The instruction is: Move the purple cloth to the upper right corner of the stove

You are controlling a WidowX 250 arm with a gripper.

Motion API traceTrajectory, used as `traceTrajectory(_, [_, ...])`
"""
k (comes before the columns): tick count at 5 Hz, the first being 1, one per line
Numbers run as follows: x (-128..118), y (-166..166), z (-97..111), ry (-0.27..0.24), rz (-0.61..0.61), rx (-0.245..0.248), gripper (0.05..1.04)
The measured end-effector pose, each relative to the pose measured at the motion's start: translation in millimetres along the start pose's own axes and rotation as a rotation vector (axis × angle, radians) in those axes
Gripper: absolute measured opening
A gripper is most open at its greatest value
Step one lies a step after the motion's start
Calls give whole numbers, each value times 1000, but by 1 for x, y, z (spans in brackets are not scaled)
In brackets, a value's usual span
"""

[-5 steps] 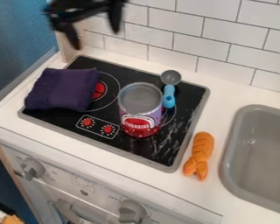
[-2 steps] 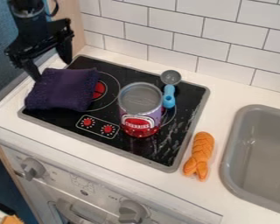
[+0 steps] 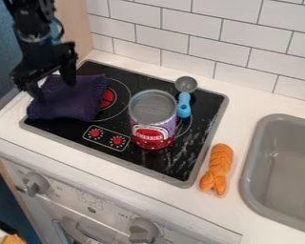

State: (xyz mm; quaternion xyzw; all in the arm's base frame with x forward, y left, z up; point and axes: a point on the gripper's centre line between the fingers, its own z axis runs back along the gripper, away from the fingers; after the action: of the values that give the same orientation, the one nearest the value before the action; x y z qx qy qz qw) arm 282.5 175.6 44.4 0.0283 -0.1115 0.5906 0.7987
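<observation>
The black gripper (image 3: 55, 91) hangs at the upper left, its two fingers spread wide over the back part of the purple cloth (image 3: 69, 102). The fingertips are down at the cloth's level; whether they touch it I cannot tell. Folded into a thick pad, the cloth lies on the left side of the black stove (image 3: 142, 164), partly covering the left burner. At the stove's upper right corner area rests a blue-handled spoon (image 3: 184, 105) with a grey bowl.
An open can (image 3: 152, 121) with a red label stands mid-stove, right of the cloth. An orange braided bread (image 3: 217, 167) lies on the counter between the stove and the grey sink (image 3: 282, 167). The tiled wall (image 3: 193, 33) runs behind.
The gripper has come from the top edge leftward and then down to the cloth, its fingers still apart. The cloth, can and spoon have stayed in place.
</observation>
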Motion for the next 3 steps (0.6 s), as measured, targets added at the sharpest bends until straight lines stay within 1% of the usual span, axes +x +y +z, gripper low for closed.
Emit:
traceTrajectory(1, [-3,-4,-12,19,19,-8,999])
traceTrajectory(2, [-5,-12,-16,20,-7,-3,999])
traceTrajectory(3, [-11,-26,-18,16,-46,-6,999])
